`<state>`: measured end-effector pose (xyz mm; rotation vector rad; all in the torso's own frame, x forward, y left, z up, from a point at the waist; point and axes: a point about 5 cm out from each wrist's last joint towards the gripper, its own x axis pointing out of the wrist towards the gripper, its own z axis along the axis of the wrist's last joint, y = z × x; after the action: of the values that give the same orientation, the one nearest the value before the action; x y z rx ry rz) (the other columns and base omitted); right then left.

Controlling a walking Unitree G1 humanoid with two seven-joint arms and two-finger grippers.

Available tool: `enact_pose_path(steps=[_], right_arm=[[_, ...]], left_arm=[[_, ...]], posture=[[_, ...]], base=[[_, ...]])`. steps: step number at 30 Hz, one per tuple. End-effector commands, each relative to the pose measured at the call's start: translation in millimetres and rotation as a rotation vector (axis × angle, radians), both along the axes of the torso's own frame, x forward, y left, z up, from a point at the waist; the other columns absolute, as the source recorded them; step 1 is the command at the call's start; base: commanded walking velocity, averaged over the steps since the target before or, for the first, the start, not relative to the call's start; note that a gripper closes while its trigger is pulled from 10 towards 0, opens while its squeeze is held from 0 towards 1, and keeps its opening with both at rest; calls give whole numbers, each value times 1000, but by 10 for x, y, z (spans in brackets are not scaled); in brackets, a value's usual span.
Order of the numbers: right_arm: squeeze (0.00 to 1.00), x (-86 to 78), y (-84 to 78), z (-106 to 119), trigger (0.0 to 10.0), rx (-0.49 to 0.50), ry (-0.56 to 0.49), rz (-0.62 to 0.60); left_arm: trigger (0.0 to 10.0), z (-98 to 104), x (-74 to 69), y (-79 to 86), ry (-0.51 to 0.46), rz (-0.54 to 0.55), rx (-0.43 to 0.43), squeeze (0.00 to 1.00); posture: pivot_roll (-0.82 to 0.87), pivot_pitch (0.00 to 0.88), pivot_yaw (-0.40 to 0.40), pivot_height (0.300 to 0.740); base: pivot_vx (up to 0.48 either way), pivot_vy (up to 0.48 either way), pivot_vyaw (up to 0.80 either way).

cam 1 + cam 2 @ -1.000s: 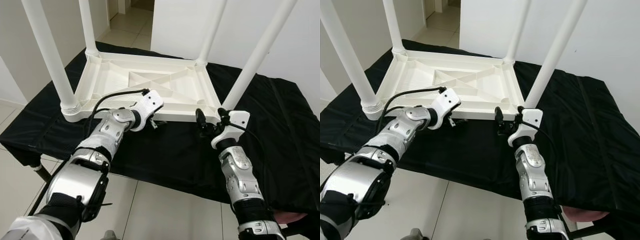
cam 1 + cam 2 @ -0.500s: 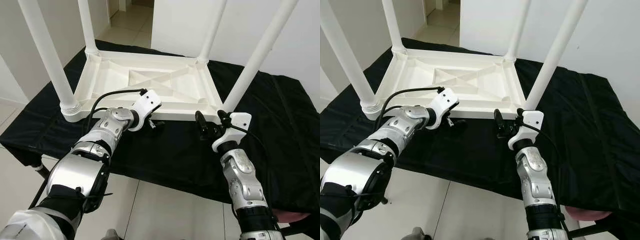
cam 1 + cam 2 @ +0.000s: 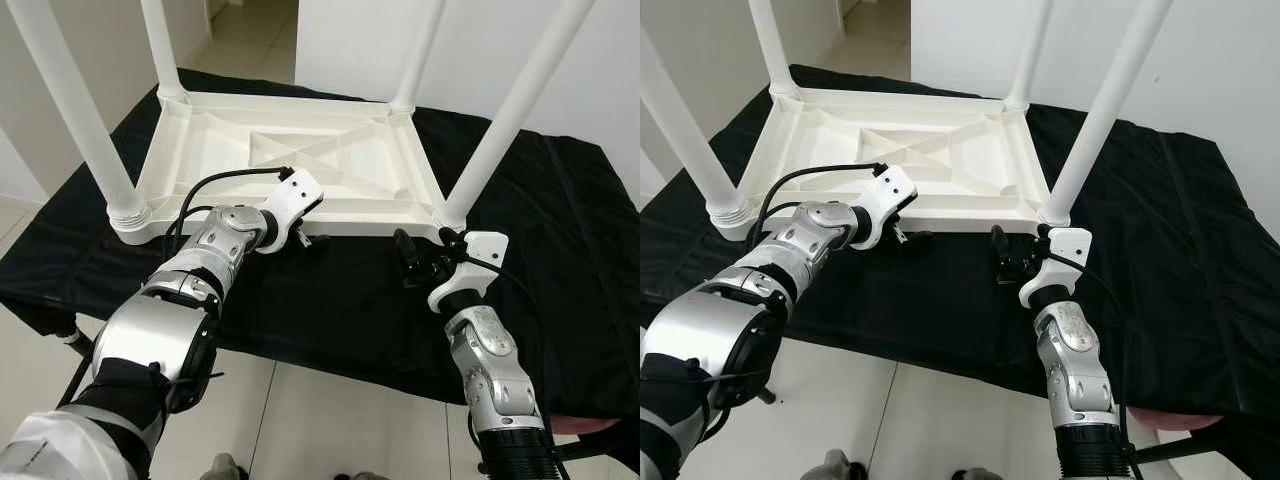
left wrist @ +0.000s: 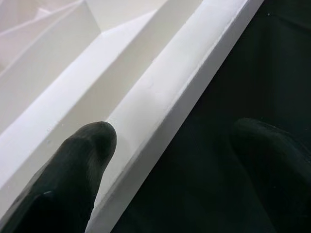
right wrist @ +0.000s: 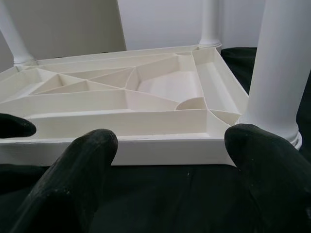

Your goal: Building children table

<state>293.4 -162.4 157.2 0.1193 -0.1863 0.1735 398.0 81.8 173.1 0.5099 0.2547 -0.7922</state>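
The white children's table (image 3: 350,185) lies upside down on a black cloth (image 3: 330,300), with its legs pointing up. My left gripper (image 3: 308,238) is at the middle of the near rim. It is open: one finger (image 4: 73,165) rests over the white rim (image 4: 160,97) and the other finger (image 4: 272,160) is over the cloth. My right gripper (image 3: 420,262) is open and hovers just in front of the near right corner, beside the near right leg (image 3: 505,115). Its fingers (image 5: 73,179) face the rim (image 5: 160,144) without touching it.
The cloth covers a low platform whose front edge (image 3: 300,355) is close to me, with tiled floor (image 3: 300,420) below. The near left leg (image 3: 75,110) rises beside my left arm. White walls stand behind, with a doorway (image 3: 260,15) at the far left.
The view has shifted slightly. My right gripper has drawn back a little from the table's corner. My left gripper stays at the near rim.
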Motion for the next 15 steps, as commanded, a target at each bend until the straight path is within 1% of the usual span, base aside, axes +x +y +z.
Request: enact_pose_path(steps=[1, 4, 6, 7, 8, 11, 15], right_arm=[[0, -22, 1, -35, 10000, -2, 22, 2], [0, -26, -4, -18, 10000, -10, 28, 5], [0, -26, -4, -18, 10000, -10, 28, 5], [0, -27, -10, -13, 10000, -12, 30, 5], [0, -27, -10, -13, 10000, -12, 30, 5], [0, -20, -43, -17, 10000, -22, 37, -1], [0, -15, -50, -20, 10000, -26, 41, -3]], left_arm=[[10000, 59, 131, 210, -251, 468, 32, 0], [10000, -59, 98, 212, -204, 436, 83, 0], [10000, -59, 98, 212, -204, 436, 83, 0], [10000, -98, 86, 217, -190, 428, 102, 0], [10000, -98, 86, 217, -190, 428, 102, 0], [10000, -206, 46, 223, -142, 385, 138, 0], [10000, -234, 31, 208, -127, 359, 139, 0]], posture=[[-168, 111, -40, 740], [-167, 115, -41, 740], [-167, 115, -41, 740], [-165, 118, -41, 740], [-165, 118, -41, 740], [-160, 121, -40, 740], [-153, 125, -41, 740]], base=[[0, 0, 0], [0, 0, 0], [0, 0, 0], [0, 0, 0], [0, 0, 0], [0, 0, 0], [0, 0, 0]])
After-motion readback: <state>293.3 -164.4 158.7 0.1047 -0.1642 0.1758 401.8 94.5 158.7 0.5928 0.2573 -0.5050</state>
